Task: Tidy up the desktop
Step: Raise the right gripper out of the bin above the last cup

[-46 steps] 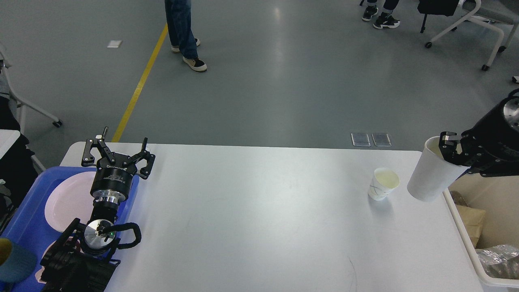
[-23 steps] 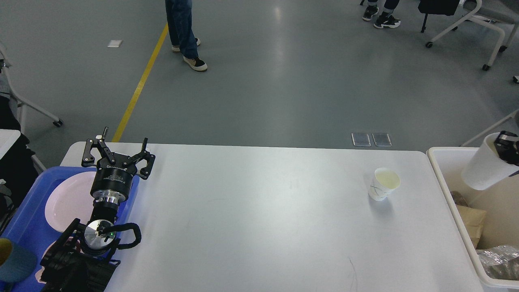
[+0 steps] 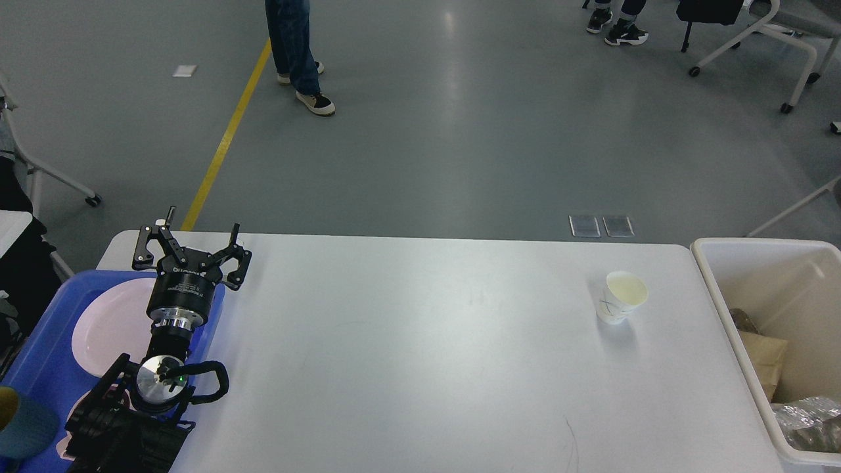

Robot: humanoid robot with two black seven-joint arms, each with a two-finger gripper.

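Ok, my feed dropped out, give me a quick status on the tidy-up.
Left gripper open, empty, over the blue tray. Right arm out of view. One paper cup upright on the desktop, near the bin. Nothing blocking it.

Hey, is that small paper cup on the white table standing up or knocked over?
Upright. The paper cup stands on its base on the desktop, round mouth facing up. Whether it holds liquid, I cannot tell.

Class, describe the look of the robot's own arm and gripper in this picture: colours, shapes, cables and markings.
Only the left arm shows. It is black, built of round segments with shiny silver metal rings and a silver disc at one joint. A black cable loops beside that disc. The left gripper has two black, jointed linkage fingers on a cylindrical base carrying small white lettering, too small to read.
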